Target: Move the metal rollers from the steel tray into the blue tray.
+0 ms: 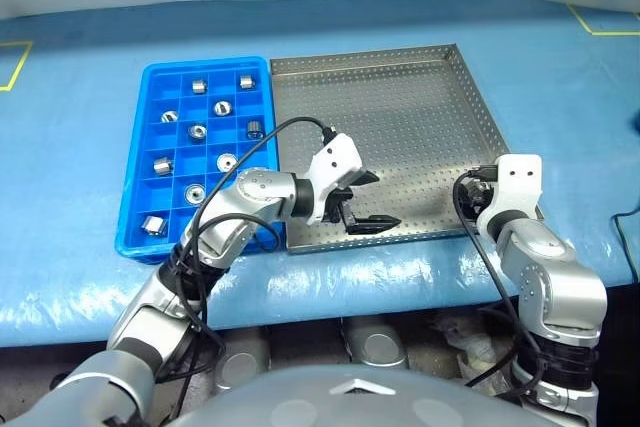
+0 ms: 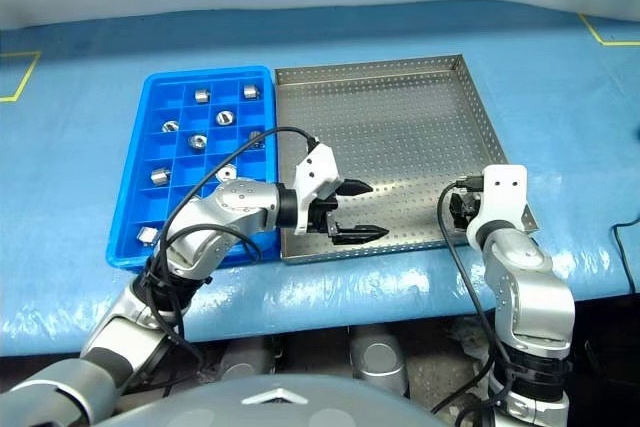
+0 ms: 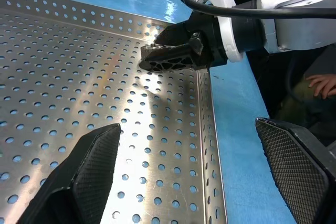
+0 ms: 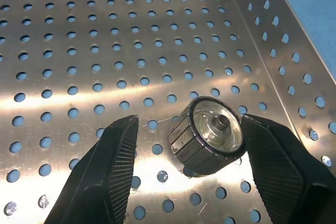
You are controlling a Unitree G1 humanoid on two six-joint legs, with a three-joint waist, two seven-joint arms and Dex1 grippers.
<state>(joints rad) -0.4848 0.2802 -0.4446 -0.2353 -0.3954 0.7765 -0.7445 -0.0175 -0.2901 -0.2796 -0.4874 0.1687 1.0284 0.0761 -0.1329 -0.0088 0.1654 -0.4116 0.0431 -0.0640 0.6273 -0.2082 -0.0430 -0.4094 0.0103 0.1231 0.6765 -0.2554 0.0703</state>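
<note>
Right wrist view puts one of the metal rollers (image 4: 208, 135) between the two fingers (image 4: 107, 171) of the right hand (image 4: 189, 182); it lies tilted on the perforated floor of the steel tray (image 4: 79, 51), its dark centre hole facing up and outward. One finger sits close against its side, while the other stands apart with a clear gap, so the fingers are partly spread around the roller and not pinching it. This roller lies near the tray's right rim, toward the near right corner.

Other rollers (image 1: 197, 131) sit in the blue tray (image 1: 135, 237), scattered one to a compartment across its grid. The blue tray lies just beside the steel tray's left rim, both on the blue-covered desk (image 1: 560, 67).

Seen from the head, the right hand (image 1: 478, 190) rests low at the steel tray's near right corner. The left hand (image 1: 365, 200) reaches across from the blue tray's side and hovers over the near edge of the steel tray, pointing to the right, its two black fingers (image 3: 89, 166) spread wide with nothing between them. From the left wrist, bare perforated floor shows under those fingers, with the right hand (image 3: 173, 56) ahead at the tray rim. A person's hand (image 3: 321, 83) shows at the edge beyond the desk
</note>
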